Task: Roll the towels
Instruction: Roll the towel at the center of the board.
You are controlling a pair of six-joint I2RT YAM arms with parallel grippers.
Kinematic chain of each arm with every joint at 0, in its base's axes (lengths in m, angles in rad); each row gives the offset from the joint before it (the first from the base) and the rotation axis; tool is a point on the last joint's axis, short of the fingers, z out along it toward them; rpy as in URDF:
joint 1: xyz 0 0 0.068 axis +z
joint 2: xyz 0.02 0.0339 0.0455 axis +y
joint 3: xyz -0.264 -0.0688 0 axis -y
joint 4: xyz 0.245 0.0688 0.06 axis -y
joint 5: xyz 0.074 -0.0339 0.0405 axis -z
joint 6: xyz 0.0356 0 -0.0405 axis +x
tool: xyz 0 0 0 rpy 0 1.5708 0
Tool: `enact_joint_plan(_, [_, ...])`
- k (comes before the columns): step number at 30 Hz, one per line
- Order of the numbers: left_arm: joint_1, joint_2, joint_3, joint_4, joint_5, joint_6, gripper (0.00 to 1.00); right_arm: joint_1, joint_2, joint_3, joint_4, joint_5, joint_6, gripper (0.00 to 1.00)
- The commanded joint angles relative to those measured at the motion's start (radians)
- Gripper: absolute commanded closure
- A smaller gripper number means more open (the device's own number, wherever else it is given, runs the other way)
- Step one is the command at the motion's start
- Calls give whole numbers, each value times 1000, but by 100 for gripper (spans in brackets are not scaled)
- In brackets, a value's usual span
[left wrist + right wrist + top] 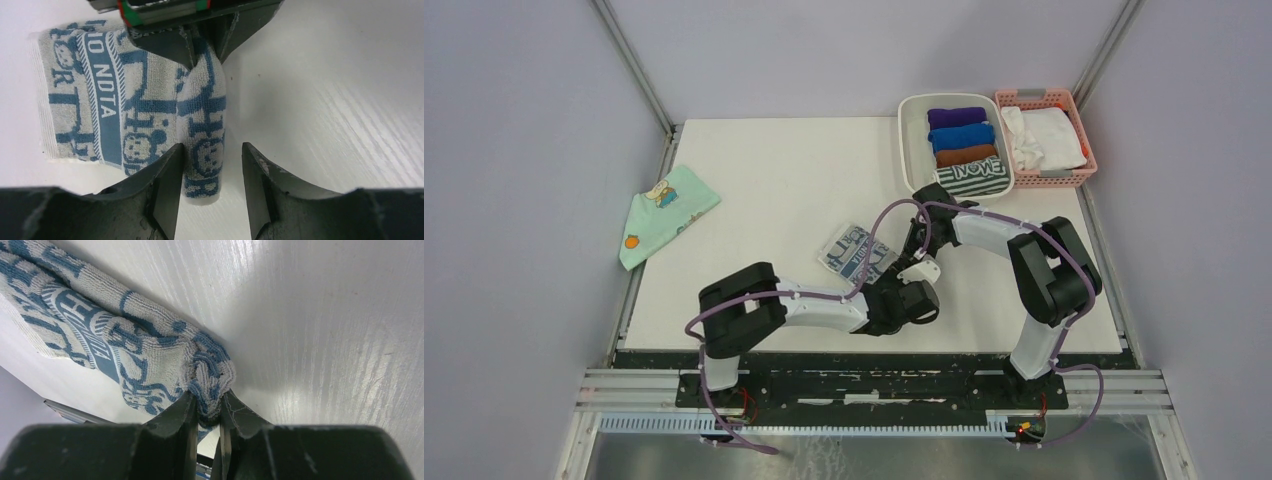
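The blue-grey patterned towel (pixel 852 250) lies on the table centre, its right edge rolled into a short roll (pixel 202 125). My left gripper (pixel 211 146) is open around the roll's near end, and its left finger (pixel 167 170) touches the roll. My right gripper (pixel 208 400) is shut on the roll's far end (pixel 210 375), and it also shows at the top of the left wrist view (pixel 200 45). From above, the left gripper (pixel 889 290) and the right gripper (pixel 911 257) meet at the towel's right edge. The green-and-white striped towel (pixel 977 177) lies rolled in the white tray.
The white tray (pixel 911 140) at the back right holds purple, blue and brown rolls. A pink basket (pixel 1064 181) with white cloth stands beside it. A mint-green cartoon cloth (pixel 664 210) lies at the table's left edge.
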Motion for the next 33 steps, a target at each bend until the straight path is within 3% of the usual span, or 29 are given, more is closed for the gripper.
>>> enact_joint_plan(1, [-1, 56, 58, -11, -96, 64, 51, 6, 17, 29, -9, -7, 8, 75])
enact_joint_plan(6, [1, 64, 46, -22, -93, 47, 70, 4, 8, 23, 5, -13, 5, 74])
enact_joint_plan(10, [41, 4, -4, 20, 6, 28, 82, -6, -14, 3, 69, -53, 6, 68])
enact_joint_plan(12, [84, -43, -45, 60, 105, 13, 85, -15, -28, -14, 108, -74, 4, 63])
enact_joint_plan(21, [400, -171, -245, 285, 837, -175, 89, -93, -131, -163, 367, -209, 30, 40])
enact_joint_plan(30, [651, -37, -354, 608, 1303, -496, 91, -113, -101, -302, 705, -286, 119, 34])
enact_joint_plan(33, [688, 6, -372, 688, 1359, -576, 91, -114, -61, -318, 801, -295, 150, 34])
